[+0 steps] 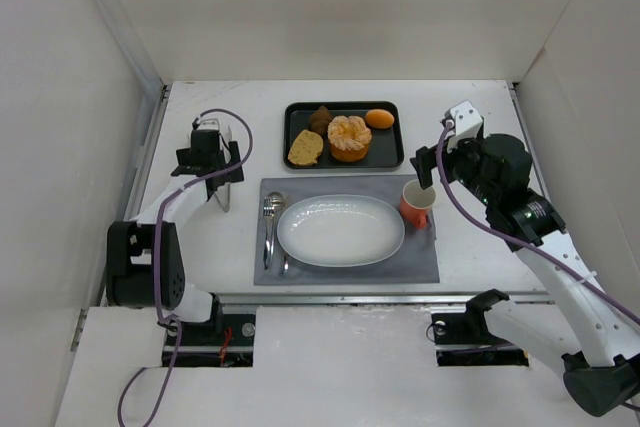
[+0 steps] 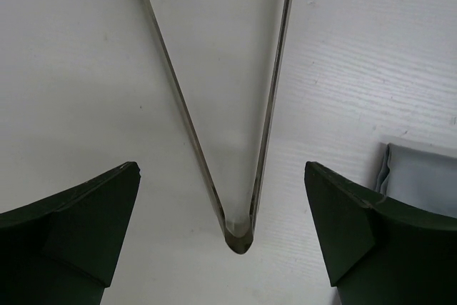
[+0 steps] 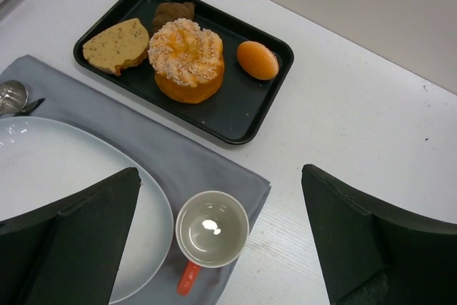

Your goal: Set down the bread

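Currently one bread [image 1: 305, 148] slice lies at the left end of the black tray [image 1: 388, 150], just beside one orange pastry [image 1: 349, 137]. A dark chunk [image 1: 320, 117] is partly hidden behind them.

Left end effector [image 2: 221, 167]: fingers spread either side of the tongs [image 2: 239, 237], not touching them.

Right end effector [image 3: 220, 171]: fingers spread above one cup [image 3: 212, 228], with bare tabletop [image 3: 371, 119] to the right.

One plate [image 1: 340, 230], cut off in the right wrist view.

I see bright, even, diffuse light from overhead, leaving only faint soft shadows beside the black rectangular tray [image 3: 243, 116]. Glare streaks the glossy white oval plate [image 1: 340, 230] at its twelve o'clock rim, and a small highlight sits inside the orange-handled cup [image 3: 212, 228].
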Robot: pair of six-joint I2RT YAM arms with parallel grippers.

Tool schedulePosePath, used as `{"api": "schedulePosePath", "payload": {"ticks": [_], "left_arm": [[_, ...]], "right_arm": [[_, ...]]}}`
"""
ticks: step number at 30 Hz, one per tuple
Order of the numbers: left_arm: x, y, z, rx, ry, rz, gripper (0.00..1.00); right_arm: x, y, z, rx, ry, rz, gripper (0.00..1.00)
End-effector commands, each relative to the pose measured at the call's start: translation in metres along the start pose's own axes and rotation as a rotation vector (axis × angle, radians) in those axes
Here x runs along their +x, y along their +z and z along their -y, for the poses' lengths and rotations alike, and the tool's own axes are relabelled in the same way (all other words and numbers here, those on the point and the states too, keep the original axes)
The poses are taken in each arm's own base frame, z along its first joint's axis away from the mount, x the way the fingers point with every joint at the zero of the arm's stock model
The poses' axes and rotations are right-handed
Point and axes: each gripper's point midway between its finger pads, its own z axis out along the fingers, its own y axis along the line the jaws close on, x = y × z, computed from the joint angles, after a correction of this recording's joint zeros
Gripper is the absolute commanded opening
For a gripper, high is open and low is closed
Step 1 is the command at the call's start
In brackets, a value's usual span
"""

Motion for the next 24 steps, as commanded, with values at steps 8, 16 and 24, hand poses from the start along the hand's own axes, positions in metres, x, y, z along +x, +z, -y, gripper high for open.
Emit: {"api": "schedulePosePath", "payload": {"ticks": [8, 16, 24], "left_arm": [[-0.024, 0.014, -0.009, -0.038, -0.05, 0.028, 1.0], [-0.018, 0.024, -0.001, 0.01, -0.051, -0.003, 0.99], [-0.007, 0.037, 0.002, 0.027, -0.048, -0.055, 0.97]], "right_arm": [[-0.028, -0.009, 0.005, 0.008, -0.013, 0.085, 1.0], [-0.026, -0.006, 0.006, 0.016, -0.012, 0.074, 1.0], [-0.026, -0.006, 0.006, 0.016, -0.012, 0.074, 1.0]]}}
